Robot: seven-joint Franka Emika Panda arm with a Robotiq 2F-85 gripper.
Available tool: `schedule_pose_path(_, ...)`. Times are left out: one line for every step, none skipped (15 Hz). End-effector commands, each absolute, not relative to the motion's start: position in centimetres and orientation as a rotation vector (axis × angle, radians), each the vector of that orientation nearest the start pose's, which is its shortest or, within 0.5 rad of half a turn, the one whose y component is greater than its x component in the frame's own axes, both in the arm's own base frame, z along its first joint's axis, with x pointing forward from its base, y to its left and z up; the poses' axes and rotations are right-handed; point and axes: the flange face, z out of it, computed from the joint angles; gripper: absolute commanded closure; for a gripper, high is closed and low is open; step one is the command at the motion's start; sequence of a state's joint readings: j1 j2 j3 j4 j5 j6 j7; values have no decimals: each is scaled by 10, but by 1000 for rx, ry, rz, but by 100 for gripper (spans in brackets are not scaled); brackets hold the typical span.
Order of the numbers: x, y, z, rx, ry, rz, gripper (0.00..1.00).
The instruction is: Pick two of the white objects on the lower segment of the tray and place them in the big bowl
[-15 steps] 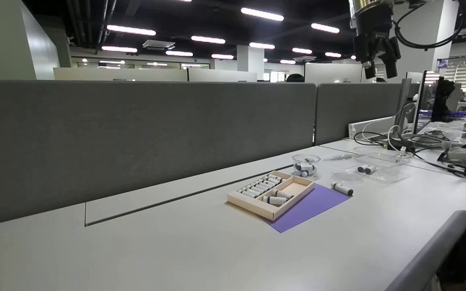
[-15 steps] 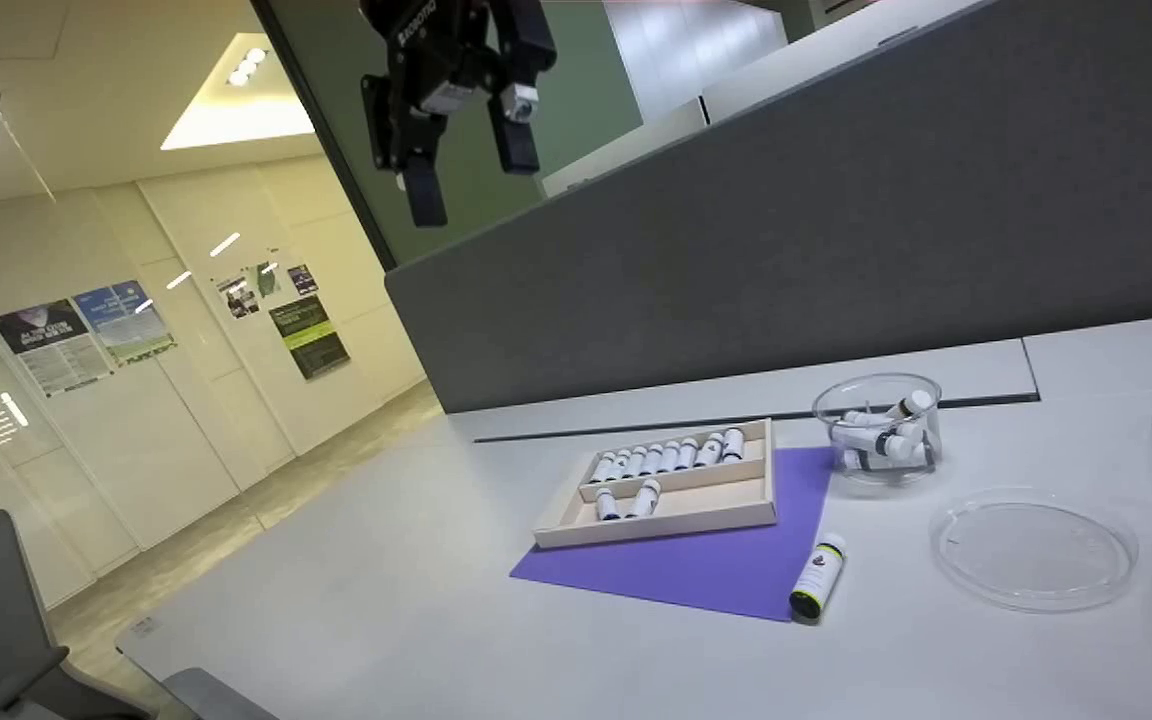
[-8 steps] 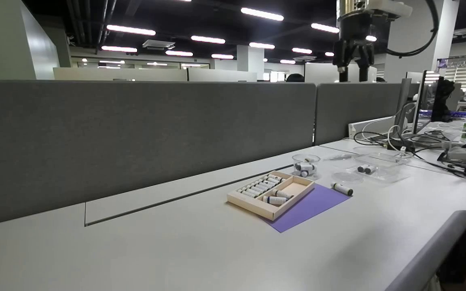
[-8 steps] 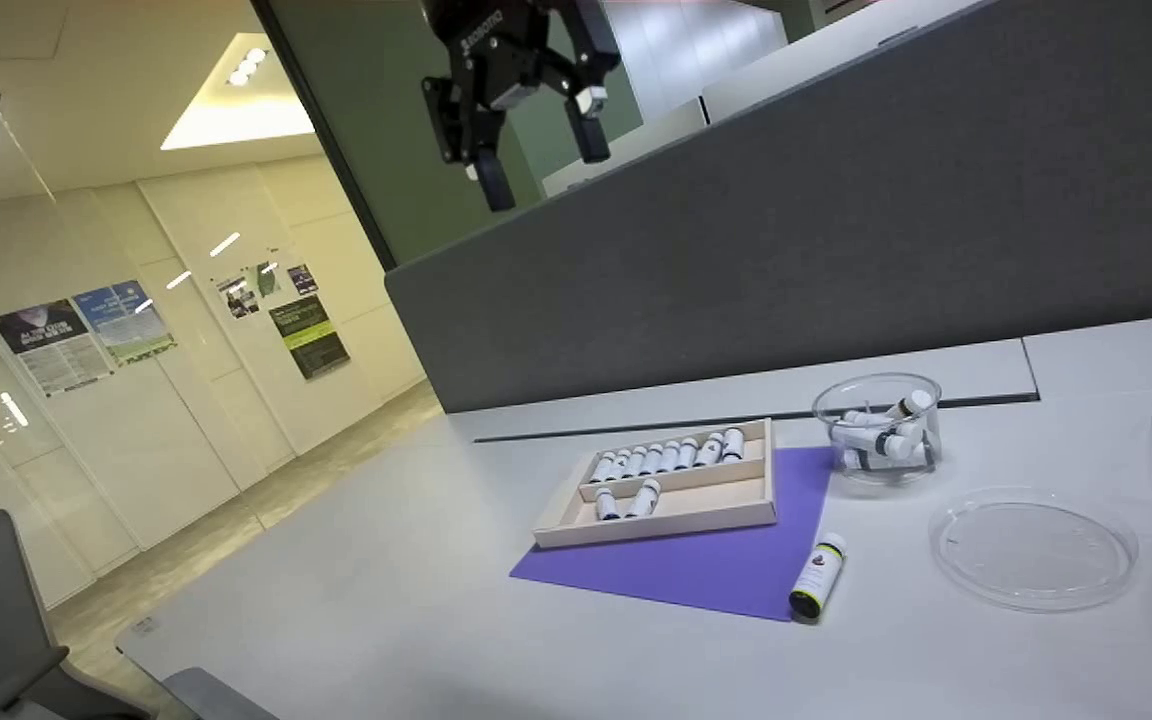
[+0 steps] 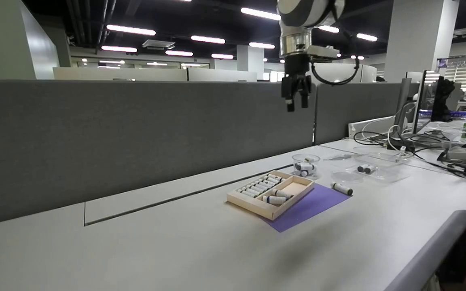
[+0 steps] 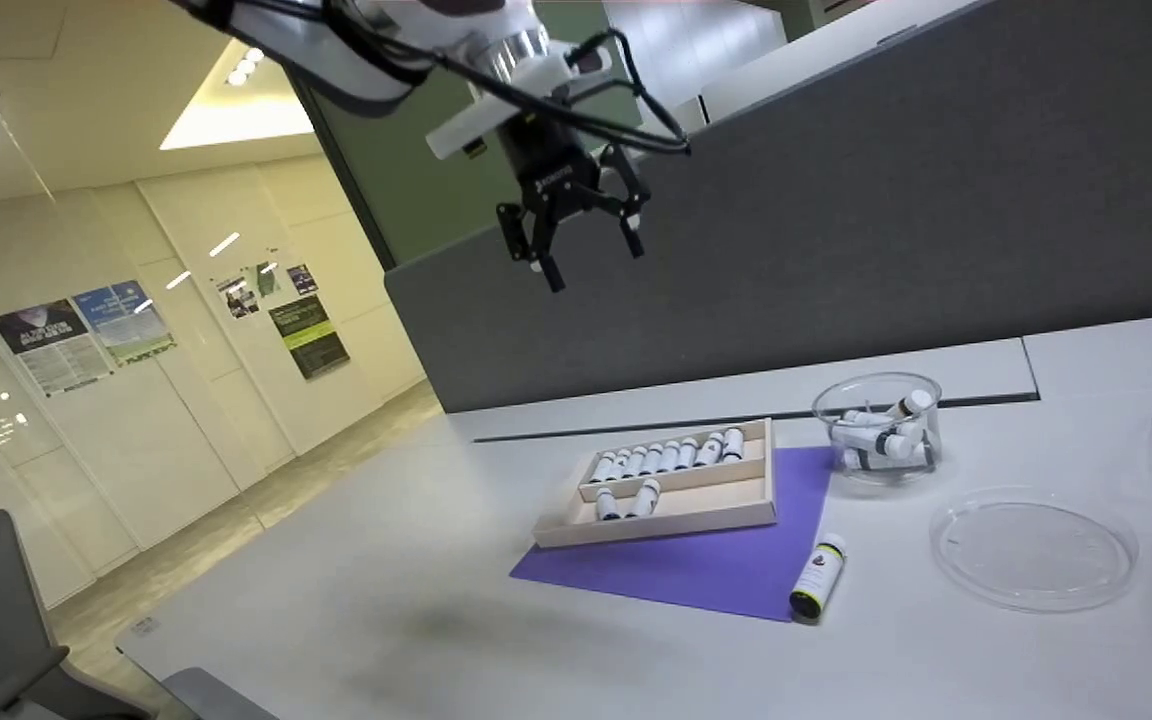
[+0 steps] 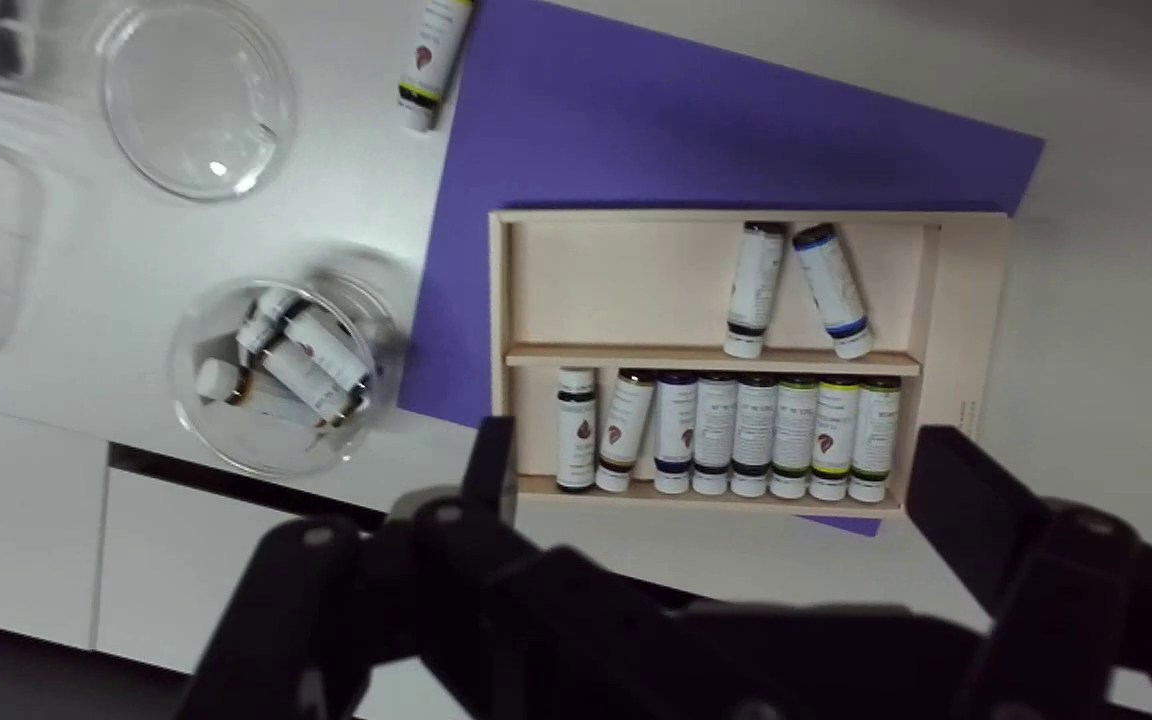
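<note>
Can see the tool (image 6: 596,268) in both exterior views, hanging well above the desk (image 6: 316,580), with fingers (image 7: 976,510) spread apart and a wide gap between. Looking past those in the wrist view, find the light-wood tray (image 7: 966,300), split lengthwise by a divider (image 7: 636,357). Count two white-labelled vials (image 7: 756,280) in the compartment (image 7: 626,280) at the top of that view, tilted away from each other, caps (image 7: 743,346) towards the divider. Count eight more vials (image 7: 753,430) side by side in the other compartment (image 7: 539,410). Notice a purple sheet (image 6: 676,575) under part of the tray, and just beside that sheet a lone vial (image 6: 818,578) lying on the desk. Farther out, find a deep clear jar (image 6: 871,392) with several jumbled vials (image 7: 311,380) inside, then a wide, shallow clear dish (image 6: 1034,550) flat on the desk. Along the desk's back, see a grey partition (image 6: 836,220).
</note>
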State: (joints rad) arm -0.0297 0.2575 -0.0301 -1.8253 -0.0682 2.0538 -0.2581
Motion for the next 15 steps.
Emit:
schedule_pose_path(674, 16, 355, -3181, -518, 146, 0)
schedule_pose_path(683, 29, 345, -3178, -521, 183, 0)
schedule_pose_path(689, 36, 338, -3165, -536, 222, 0)
schedule_pose_path(693, 37, 334, -3172, -486, 281, 0)
schedule_pose_path(674, 39, 331, -3150, -552, 218, 0)
schedule_pose_path(680, 43, 326, -3149, -546, 253, 0)
schedule_pose_path(685, 43, 323, -3148, -541, 266, 0)
schedule_pose_path(688, 42, 323, -3149, -536, 271, 0)
schedule_pose_path(689, 40, 324, -3151, -530, 271, 0)
schedule_pose_path(689, 38, 326, -3152, -526, 272, 0)
schedule_pose_path(690, 38, 327, -3152, -525, 272, 0)
schedule_pose_path(690, 38, 327, -3152, -525, 272, 0)
schedule_pose_path(690, 38, 328, -3152, -525, 271, 0)
schedule_pose_path(690, 38, 328, -3152, -525, 271, 0)
schedule_pose_path(689, 39, 313, -3156, -501, 292, 0)
